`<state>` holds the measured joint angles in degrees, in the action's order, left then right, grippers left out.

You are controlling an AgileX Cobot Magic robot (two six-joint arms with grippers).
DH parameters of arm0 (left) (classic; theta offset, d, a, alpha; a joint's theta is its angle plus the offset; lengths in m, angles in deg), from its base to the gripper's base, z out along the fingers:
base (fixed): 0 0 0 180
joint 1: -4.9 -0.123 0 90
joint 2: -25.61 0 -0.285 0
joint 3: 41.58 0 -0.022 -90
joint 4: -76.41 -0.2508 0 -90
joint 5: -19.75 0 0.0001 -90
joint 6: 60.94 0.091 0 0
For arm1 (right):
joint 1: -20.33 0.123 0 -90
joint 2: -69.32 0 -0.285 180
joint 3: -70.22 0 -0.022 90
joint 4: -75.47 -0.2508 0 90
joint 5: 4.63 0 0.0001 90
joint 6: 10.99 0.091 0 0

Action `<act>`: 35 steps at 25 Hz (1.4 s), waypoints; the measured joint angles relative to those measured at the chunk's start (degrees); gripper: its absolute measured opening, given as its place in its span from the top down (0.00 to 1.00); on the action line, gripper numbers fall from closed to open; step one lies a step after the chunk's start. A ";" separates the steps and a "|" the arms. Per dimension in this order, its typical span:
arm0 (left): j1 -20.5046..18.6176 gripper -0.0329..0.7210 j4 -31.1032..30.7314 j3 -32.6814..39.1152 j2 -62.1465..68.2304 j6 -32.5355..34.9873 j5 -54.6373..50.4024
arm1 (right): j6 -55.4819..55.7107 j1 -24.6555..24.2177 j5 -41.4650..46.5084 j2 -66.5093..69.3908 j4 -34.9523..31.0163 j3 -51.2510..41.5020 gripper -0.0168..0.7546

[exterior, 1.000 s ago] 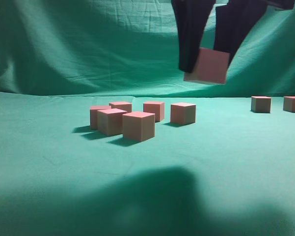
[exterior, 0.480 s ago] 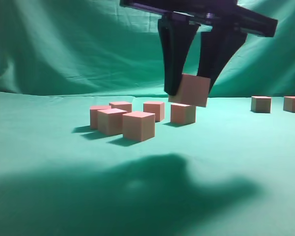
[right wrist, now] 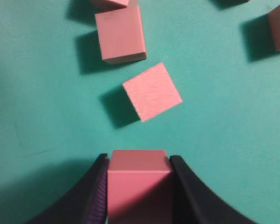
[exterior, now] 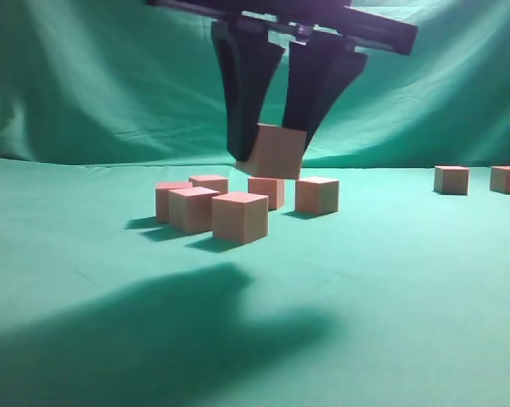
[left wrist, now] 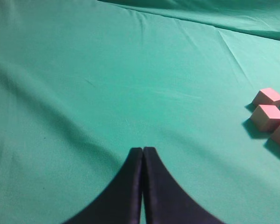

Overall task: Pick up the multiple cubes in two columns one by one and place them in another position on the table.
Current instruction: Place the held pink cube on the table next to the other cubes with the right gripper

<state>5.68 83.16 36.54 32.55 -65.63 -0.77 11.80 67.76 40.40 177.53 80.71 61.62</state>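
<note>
My right gripper (exterior: 272, 149) is shut on one pinkish-red cube (exterior: 277, 153) and holds it in the air just above the middle group of cubes. In the right wrist view the held cube (right wrist: 139, 179) sits between the black fingers (right wrist: 139, 161). A loose tilted cube (right wrist: 152, 92) and another cube (right wrist: 120, 33) lie on the teal table (right wrist: 37, 93) beyond it. Several cubes stand in the group, among them a front one (exterior: 239, 217) and a right one (exterior: 316, 195). My left gripper (left wrist: 143, 151) is shut and empty over bare cloth, with four cubes (left wrist: 267, 116) at the right edge of its view.
More cubes stand apart at the far right (exterior: 451, 180), (exterior: 507, 179). A draped green backdrop (exterior: 85, 76) closes the back. The table (exterior: 390, 297) stretches wide in front, with the arm's shadow at the lower left.
My right gripper has moved left and down with the cube, from high on the right to just above the middle group. The cubes on the table have not moved.
</note>
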 joint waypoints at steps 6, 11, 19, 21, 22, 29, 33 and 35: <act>0.00 0.96 0.00 0.00 0.00 0.00 0.00 | 6.46 0.36 3.00 3.36 6.16 0.54 0.64; 0.00 0.96 0.00 0.00 0.00 0.00 0.00 | 6.66 0.47 2.67 5.22 6.99 0.86 0.64; 0.00 0.96 0.00 0.00 0.00 0.00 0.00 | 7.49 0.47 1.02 7.64 7.62 0.86 0.64; 0.00 0.96 0.00 0.00 0.00 0.00 0.00 | 7.58 0.47 0.89 8.54 7.85 0.86 0.64; 0.00 0.96 0.00 0.00 0.00 0.00 0.00 | 7.70 0.47 0.89 8.53 8.29 0.99 0.64; 0.00 0.96 0.00 0.00 0.00 0.00 0.00 | 9.61 0.47 0.51 8.74 10.09 0.99 0.64; 0.00 0.96 0.00 0.00 0.00 0.00 0.00 | 9.92 0.47 0.51 8.74 10.12 1.02 0.64; 0.00 0.96 0.00 0.00 0.00 0.00 0.00 | 9.96 0.47 0.51 8.78 10.02 1.02 0.64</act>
<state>5.68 83.16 36.54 32.55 -65.63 -0.77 21.75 68.23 40.92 186.30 90.72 62.64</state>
